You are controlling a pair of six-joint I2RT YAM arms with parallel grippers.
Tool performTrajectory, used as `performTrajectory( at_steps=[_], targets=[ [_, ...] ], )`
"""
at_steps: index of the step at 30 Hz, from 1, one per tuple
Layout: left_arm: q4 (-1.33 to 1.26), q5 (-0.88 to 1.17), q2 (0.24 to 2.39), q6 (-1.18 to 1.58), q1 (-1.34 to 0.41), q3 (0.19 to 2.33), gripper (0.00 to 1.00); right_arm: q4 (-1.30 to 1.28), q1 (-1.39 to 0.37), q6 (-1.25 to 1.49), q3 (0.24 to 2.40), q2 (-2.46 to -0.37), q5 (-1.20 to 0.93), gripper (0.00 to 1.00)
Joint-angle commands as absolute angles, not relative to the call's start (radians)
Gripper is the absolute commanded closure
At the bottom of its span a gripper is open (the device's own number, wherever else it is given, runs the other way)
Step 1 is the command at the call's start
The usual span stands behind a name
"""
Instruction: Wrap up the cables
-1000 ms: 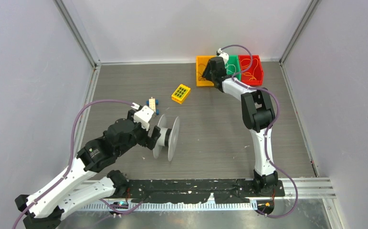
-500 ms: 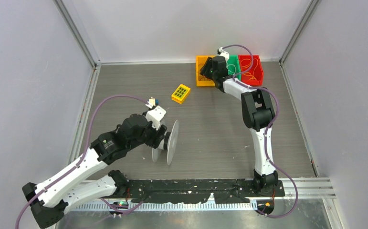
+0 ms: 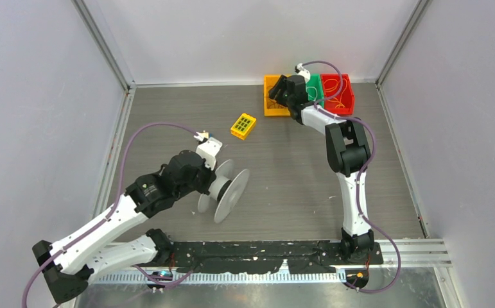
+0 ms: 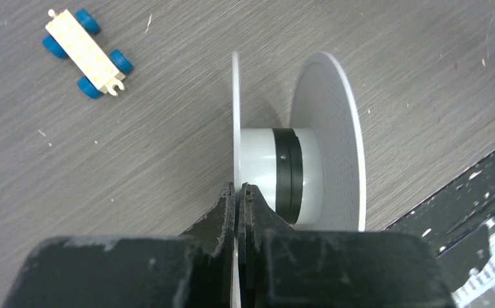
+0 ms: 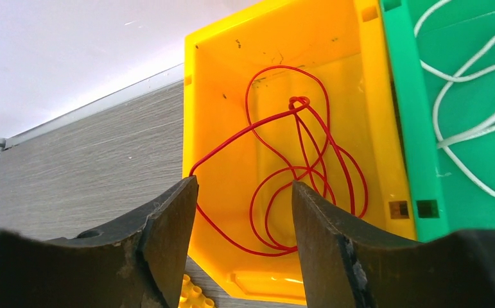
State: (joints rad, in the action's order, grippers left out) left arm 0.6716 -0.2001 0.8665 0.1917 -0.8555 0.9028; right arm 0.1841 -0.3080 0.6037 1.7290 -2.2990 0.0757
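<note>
— Where is the cable [image 5: 299, 102]?
— In the yellow bin [image 5: 360, 77], at the far side of the bench [image 3: 283, 186]. It is thin and red, and lies in loose, overlapping loops on the bin's floor, with a small knot-like twist near the top.
— And the right gripper [image 5: 243, 185]?
— It hangs just over the near wall of that bin with its jaws well apart, and nothing sits between them. It is not touching the cable.
— What is beside the yellow bin?
— A green bin [image 5: 418, 128], touching it, with a pale whitish wire [image 5: 463, 96] inside. A red bin [image 3: 338, 93] comes after that.
— And the left gripper [image 4: 238, 189]?
— It is well apart from the bins, near the middle of the bench. It is pinched tight on the thin rim of one flange of a white spool [image 4: 277, 173]. From above the spool looks tilted.
— Anything near it?
— A small toy cart with blue wheels [image 4: 87, 52] lies just beyond it, and a yellow block [image 3: 243, 125] lies farther off.
</note>
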Motion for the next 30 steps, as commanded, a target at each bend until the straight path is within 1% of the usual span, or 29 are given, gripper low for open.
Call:
performTrajectory(
  at_steps=[1,6,9,12,17,18,20,21,24,30],
  targets=[
    [0.607,-0.253,0.889,0.319,-0.856,0.959,1.0,0.281,-0.297,0.645,1.688,-2.189,0.085,0.38],
    [0.621,-0.383,0.966,0.403,-0.856,1.019,1.0,0.315,-0.293,0.681,1.656,-2.159,0.082,0.34],
    [0.614,-0.432,0.976,0.447,-0.856,1.028,1.0,0.341,-0.293,0.714,1.632,-2.155,0.066,0.34],
    [0.591,-0.443,0.97,0.477,-0.856,1.021,1.0,0.379,-0.293,0.734,1.595,-2.148,0.053,0.34],
    [0.573,-0.45,0.994,0.508,-0.856,1.016,1.0,0.37,-0.29,0.753,1.587,-2.144,0.026,0.43],
    [0.569,-0.449,0.999,0.515,-0.856,1.016,1.0,0.367,-0.29,0.75,1.577,-2.131,0.025,0.43],
    [0.558,-0.446,1.008,0.526,-0.856,1.014,1.0,0.39,-0.29,0.743,1.552,-2.116,0.025,0.43],
    [0.553,-0.445,1.011,0.529,-0.856,1.011,1.0,0.386,-0.289,0.739,1.551,-2.114,0.029,0.42],
    [0.527,-0.449,1.012,0.555,-0.856,1.0,1.0,0.337,-0.287,0.742,1.594,-2.137,0.041,0.39],
    [0.502,-0.439,1.023,0.582,-0.856,0.989,1.0,0.328,-0.286,0.761,1.66,-2.21,0.045,0.39]
  ],
)
